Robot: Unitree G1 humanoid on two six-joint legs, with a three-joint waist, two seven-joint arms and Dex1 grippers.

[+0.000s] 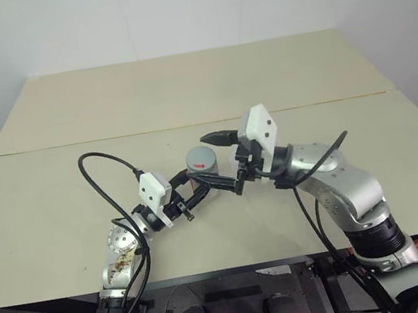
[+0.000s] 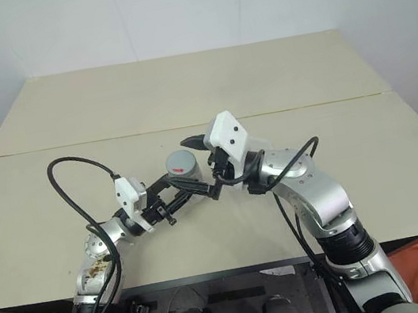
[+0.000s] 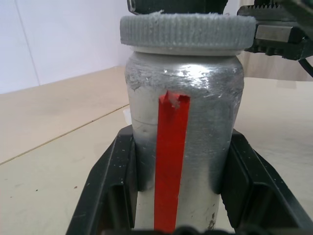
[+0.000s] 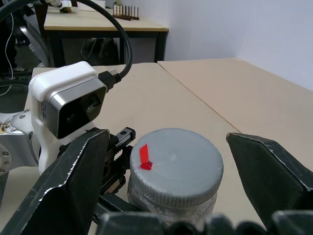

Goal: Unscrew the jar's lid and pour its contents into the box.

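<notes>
Clamped on the jar (image 3: 183,147), the left gripper (image 1: 196,193) holds it upright, apparently just above the table (image 1: 58,214), about midway between the left and right edges and nearer the front edge. Its lid (image 4: 175,169) is on. Spread wide, the right gripper (image 4: 171,196) has a finger on each side of the lid, neither touching it.

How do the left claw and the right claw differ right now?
The left claw is shut on the jar, gripping its body; the right claw stands open, one finger on each side of the lid, holding nothing. The left sits lower, the right higher at cap level. Both have two black fingers and point at the same jar.
</notes>
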